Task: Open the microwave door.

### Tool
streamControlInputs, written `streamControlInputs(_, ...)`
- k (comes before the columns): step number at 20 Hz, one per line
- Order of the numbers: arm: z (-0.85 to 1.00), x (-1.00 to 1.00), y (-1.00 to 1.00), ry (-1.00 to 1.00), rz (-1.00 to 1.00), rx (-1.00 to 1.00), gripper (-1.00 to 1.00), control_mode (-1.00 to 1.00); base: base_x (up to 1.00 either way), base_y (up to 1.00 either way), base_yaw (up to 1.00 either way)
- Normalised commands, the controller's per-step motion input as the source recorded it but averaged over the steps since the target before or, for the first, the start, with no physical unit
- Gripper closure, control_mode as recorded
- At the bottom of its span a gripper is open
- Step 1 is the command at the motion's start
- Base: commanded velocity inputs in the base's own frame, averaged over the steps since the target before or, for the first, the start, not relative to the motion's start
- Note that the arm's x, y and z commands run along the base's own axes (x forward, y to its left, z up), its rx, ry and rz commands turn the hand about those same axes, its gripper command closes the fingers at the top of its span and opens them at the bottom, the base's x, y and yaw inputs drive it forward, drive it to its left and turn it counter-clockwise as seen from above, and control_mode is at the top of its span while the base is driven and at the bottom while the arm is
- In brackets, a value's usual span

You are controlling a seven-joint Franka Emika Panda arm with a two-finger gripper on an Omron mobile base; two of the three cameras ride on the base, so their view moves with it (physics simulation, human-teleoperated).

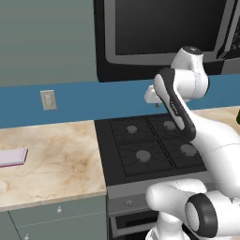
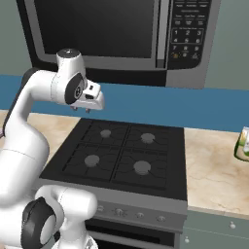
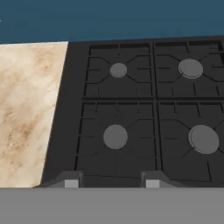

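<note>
The microwave (image 2: 187,73) hangs on the wall above the stove, its keypad on the right side. Its door (image 2: 97,29) is a glossy black panel with a dark window in a grey band, and it stands closed; the same door (image 1: 164,28) spans the top of the left base view. My gripper (image 2: 81,109) hangs below the door's lower left part, pointing down over the back left of the stove. In the hand view the gripper (image 3: 112,183) is open, its two fingertips (image 3: 72,181) wide apart with nothing between them. From the left base camera the gripper (image 1: 155,104) sits under the microwave's bottom edge.
The black four-burner stove (image 2: 121,153) lies under my hand, with the grey oven front (image 2: 131,214) below it. Beige counter (image 1: 47,159) lies on both sides, with a pink flat item (image 1: 11,157) at far left, a wall outlet (image 1: 48,99), and a bottle (image 2: 242,143) at right.
</note>
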Motion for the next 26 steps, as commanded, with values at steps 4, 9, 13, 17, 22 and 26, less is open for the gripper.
streamControlInputs(4, 0.00, -0.06, 0.00, -0.03, 0.00, 0.00, -1.00, -1.00, 0.00, 0.00, 0.00)
streamControlInputs(9, 0.25, -0.51, -0.02, -0.31, 0.00, 0.02, -1.00, -1.00, 0.00, 0.00, 0.00)
streamControlInputs(13, 0.47, -0.78, -0.18, -0.45, 0.00, 0.05, -1.00, -1.00, 0.00, 0.00, 0.00)
streamControlInputs(17, 0.59, -0.78, -0.39, -0.48, 0.00, 0.07, -1.00, -1.00, 0.00, 0.00, 0.00)
streamControlInputs(22, 0.65, -0.57, -0.61, -0.51, 0.00, 0.05, -1.00, -1.00, 0.00, 0.00, 0.00)
streamControlInputs(26, 0.71, -0.20, -0.94, -0.59, -0.02, 0.01, -1.00, -1.00, 0.00, 0.00, 0.00)
